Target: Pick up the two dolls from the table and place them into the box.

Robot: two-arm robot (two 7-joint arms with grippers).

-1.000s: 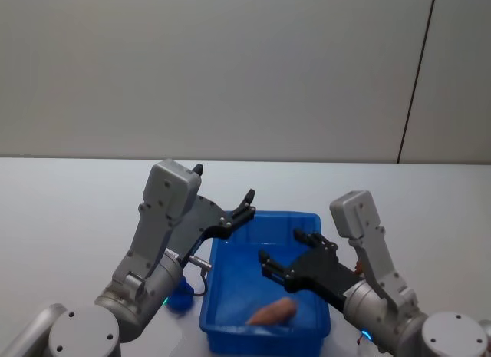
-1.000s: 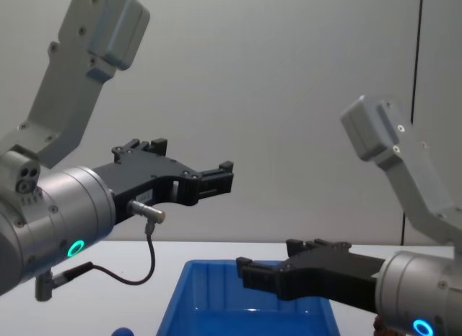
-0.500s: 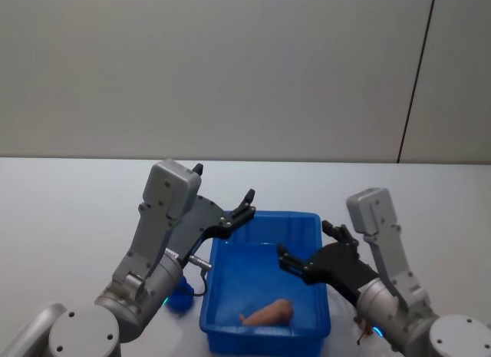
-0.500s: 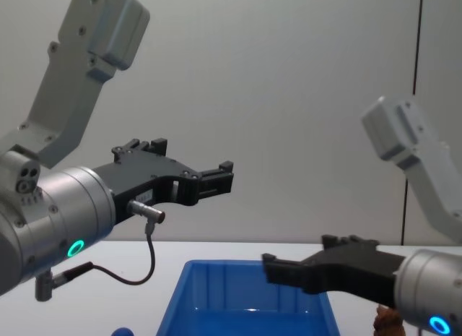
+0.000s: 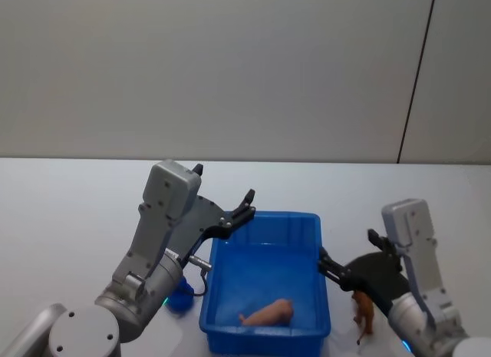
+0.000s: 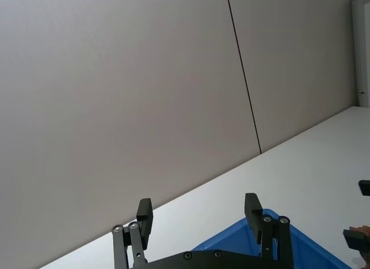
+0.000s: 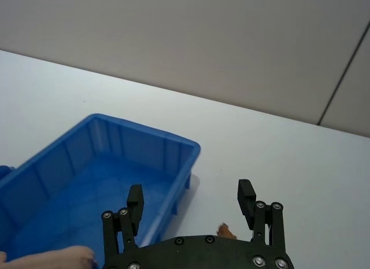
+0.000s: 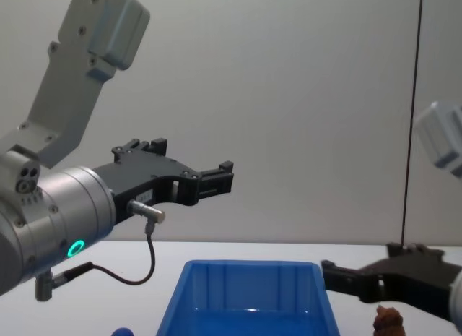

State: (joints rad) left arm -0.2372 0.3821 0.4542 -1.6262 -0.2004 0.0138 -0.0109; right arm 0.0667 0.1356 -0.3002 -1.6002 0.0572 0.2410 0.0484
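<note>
Found pinkish doll [image 5: 270, 312] inside blue box [image 5: 261, 276], lower centre. Noted brown doll [image 5: 363, 311] upright on table [image 5: 77, 203], lower right, beside box. Logged right gripper [image 5: 353, 253] splayed just above it; left gripper [image 5: 244, 203] splayed, upper-left of box.

No text, label, brand, number or sign can be read on anything here.
</note>
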